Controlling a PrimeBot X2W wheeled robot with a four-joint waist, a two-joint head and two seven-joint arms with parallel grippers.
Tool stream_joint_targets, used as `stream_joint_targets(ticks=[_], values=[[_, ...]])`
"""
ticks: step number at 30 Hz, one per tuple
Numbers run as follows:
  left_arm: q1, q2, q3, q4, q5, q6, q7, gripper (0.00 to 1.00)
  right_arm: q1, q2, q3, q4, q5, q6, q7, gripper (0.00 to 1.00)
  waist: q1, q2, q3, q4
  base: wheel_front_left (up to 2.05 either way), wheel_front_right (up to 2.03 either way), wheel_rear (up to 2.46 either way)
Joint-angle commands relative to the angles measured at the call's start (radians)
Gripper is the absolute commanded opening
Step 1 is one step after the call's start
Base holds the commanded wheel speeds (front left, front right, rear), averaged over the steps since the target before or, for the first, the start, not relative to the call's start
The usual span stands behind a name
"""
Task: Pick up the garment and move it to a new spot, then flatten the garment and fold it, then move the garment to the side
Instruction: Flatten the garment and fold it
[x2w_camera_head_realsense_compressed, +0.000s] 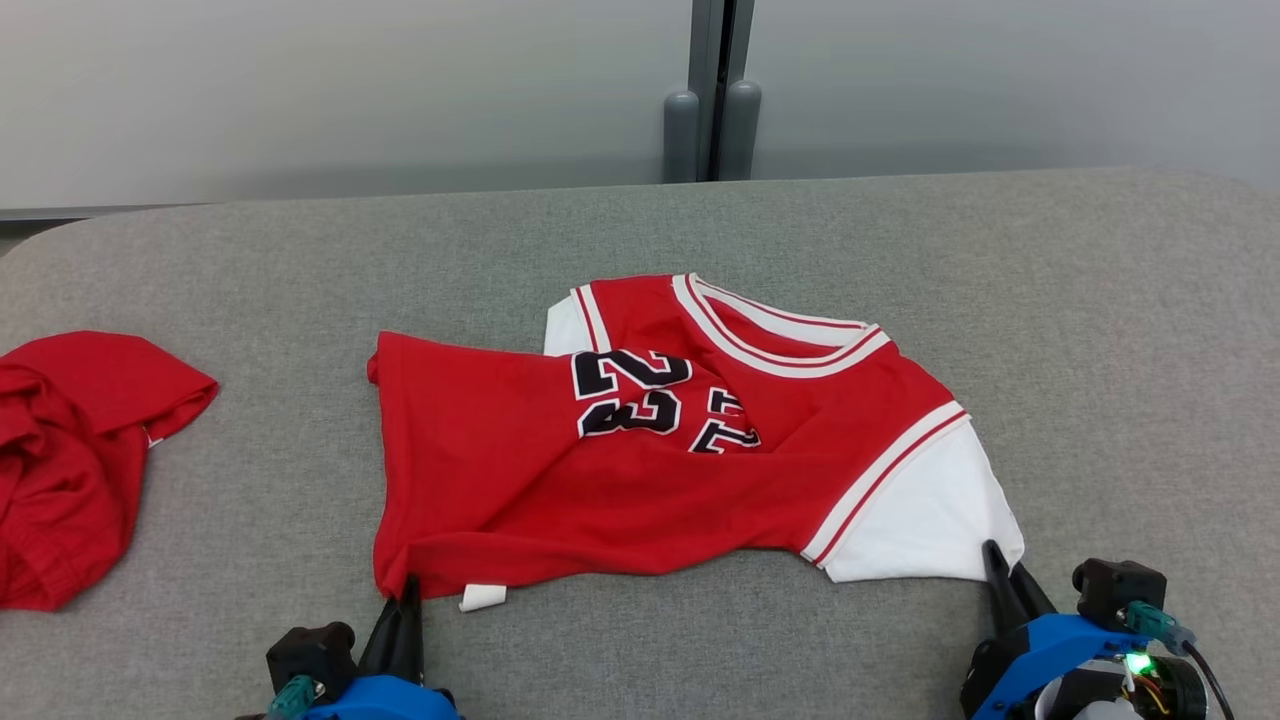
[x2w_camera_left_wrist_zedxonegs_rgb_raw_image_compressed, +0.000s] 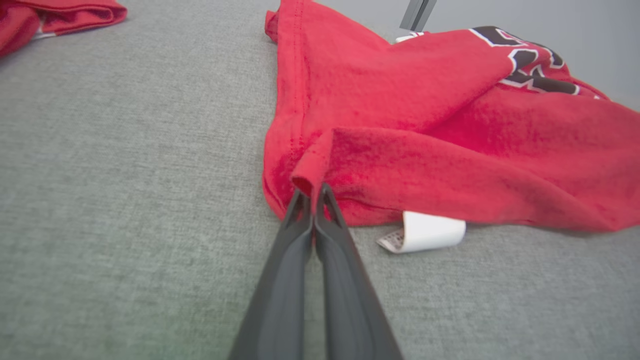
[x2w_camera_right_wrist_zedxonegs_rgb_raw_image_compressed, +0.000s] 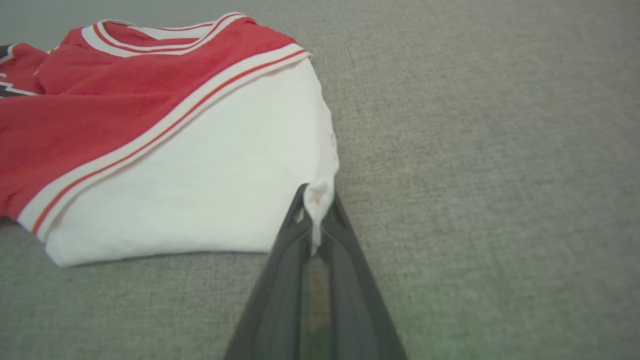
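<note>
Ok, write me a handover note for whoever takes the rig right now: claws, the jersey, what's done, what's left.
Left claw: shut on the near red corner of the jersey.
Right claw: shut on the edge of its white sleeve.
Jersey: rumpled on the table; a second red garment lies far left.
Done: both grips taken.
Left: lift, move, flatten, fold, set aside.

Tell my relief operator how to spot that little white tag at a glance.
Start at the grey table, then the red jersey spread mid-table. Along its near hem, right of the left end effector, lies the tag: a small curled white strip, unlike the broad white sleeve farther right.
</note>
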Motion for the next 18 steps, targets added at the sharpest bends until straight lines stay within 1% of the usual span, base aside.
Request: stream_joint_targets(ticks=[1, 6, 9, 14, 17, 18], values=[[-0.008, 0.0, 0.004, -0.007, -0.004, 0.003, -0.003, 0.0, 0.024, 0.0, 0.003, -0.001, 0.01, 0.0, 0.002, 0.0, 0.0, 0.0, -0.001, -0.003, 0.0, 0.0, 0.0], [-0.004, 0.0, 0.01, -0.022, 0.002, 0.001, -0.003, 0.0, 0.042, -0.001, 0.018, -0.068, 0.039, 0.0, 0.001, 0.0, 0.0, 0.0, -0.014, -0.013, 0.0, 0.0, 0.0], [-0.007, 0.0, 0.019, -0.064, 0.006, -0.002, -0.003, 0.0, 0.058, -0.001, 0.041, -0.133, 0.086, 0.0, 0.001, 0.0, 0.0, 0.0, -0.028, -0.017, 0.0, 0.0, 0.0], [-0.031, 0.0, 0.078, -0.205, 0.008, -0.005, -0.003, 0.0, 0.048, -0.001, 0.097, -0.279, 0.209, 0.0, 0.001, 0.0, 0.0, 0.0, -0.068, -0.022, 0.0, 0.0, 0.0], [-0.063, 0.0, 0.114, -0.295, 0.054, -0.017, -0.003, 0.0, 0.004, -0.003, 0.112, -0.368, 0.281, 0.0, 0.001, 0.0, 0.0, 0.0, -0.093, -0.029, 0.0, 0.0, 0.0], [-0.081, 0.01, 0.123, -0.321, 0.072, -0.022, -0.003, 0.0, -0.015, -0.006, 0.115, -0.395, 0.303, 0.0, 0.001, 0.0, 0.0, 0.0, -0.1, -0.032, 0.0, 0.0, 0.0]])
